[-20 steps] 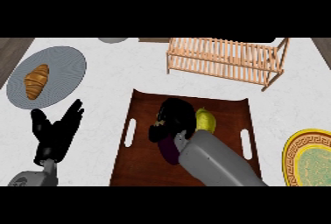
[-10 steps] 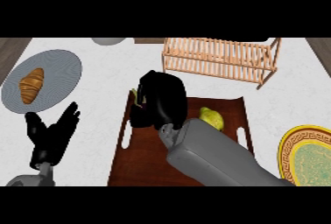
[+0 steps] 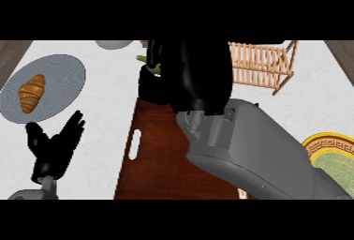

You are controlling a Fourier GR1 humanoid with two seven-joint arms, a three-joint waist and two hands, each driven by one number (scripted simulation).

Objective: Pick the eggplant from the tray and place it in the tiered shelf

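Eggplant (image 3: 149,65), mostly hidden, seems clasped in right hand (image 3: 197,70) over tray (image 3: 152,159) edge, near tiered shelf (image 3: 262,65).

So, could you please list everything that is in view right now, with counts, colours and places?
tray: one, dark brown, centre, slot handle on its left side.
eggplant: one, dark with a green stem end, top centre, mostly hidden in the right hand.
tiered shelf: one, light wood, upper right.
grey plate: one, upper left.
croissant: one, golden brown, on the grey plate.
patterned plate: one, yellow rim, green middle, right edge.
rounded thing: one, pale grey, top edge, cut off.
left hand: black, open, fingers up, lower left.
right hand: black, curled round the eggplant, top centre.
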